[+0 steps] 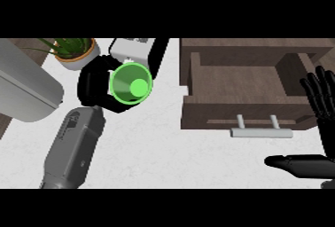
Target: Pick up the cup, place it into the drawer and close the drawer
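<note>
A green cup [133, 84] is tipped so that its open mouth faces up at me, and my left hand [95, 84] is curled round its side at the upper left of the counter. The left forearm [73, 148] runs down to the lower edge. To the right, a brown wooden drawer [243, 116] stands pulled open, its inside bare, with a grey bar handle [259, 132] on its front. My right hand [318, 99] rests open at the right edge, fingers straight and pointing up, thumb low beside the drawer's front corner.
A potted green plant [73, 49] stands at the back left. A large grey rounded appliance [23, 91] fills the left edge. A white and black object [136, 49] sits just behind the cup. White counter [163, 150] stretches between the arm and the drawer.
</note>
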Tool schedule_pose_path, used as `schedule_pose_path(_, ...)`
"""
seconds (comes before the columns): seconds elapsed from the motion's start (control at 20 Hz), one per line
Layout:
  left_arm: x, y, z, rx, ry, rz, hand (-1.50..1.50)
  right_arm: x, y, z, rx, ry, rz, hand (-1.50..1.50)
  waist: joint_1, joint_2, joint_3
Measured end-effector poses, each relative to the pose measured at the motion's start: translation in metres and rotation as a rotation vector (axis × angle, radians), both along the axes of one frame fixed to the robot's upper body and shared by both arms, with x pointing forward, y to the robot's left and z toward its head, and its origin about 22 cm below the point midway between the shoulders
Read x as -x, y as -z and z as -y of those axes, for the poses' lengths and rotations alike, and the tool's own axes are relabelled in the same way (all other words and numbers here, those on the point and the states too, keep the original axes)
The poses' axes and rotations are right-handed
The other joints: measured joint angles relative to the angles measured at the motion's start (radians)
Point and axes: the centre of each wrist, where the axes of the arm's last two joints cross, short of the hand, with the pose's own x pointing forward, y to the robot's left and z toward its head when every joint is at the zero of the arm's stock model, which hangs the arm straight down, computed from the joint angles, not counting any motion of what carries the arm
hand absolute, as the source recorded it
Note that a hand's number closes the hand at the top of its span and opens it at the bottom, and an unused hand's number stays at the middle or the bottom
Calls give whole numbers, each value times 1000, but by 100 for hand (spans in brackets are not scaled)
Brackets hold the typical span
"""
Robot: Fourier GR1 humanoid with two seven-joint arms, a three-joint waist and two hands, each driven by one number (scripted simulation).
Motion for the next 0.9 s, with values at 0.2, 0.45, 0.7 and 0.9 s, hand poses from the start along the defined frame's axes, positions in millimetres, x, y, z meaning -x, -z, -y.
schedule_pose_path(0.2, -12, -43, 37, -41, 38, 17, 150, 0, -2, 1, -1, -8, 3, -150, -8, 2, 0)
schedule_pose_path(0.45, -22, -97, 73, -104, 55, 24, 150, -4, -2, -3, -3, -5, 6, -150, -12, 5, 0)
schedule_pose_path(0.7, -32, -124, 108, -148, 41, 5, 150, -5, 1, -3, 6, -8, 4, -150, -22, 8, -1)
schedule_pose_path(0.9, -39, -139, 134, -164, 36, -43, 150, -3, 1, -1, 4, -21, 5, -150, -32, 10, 0)
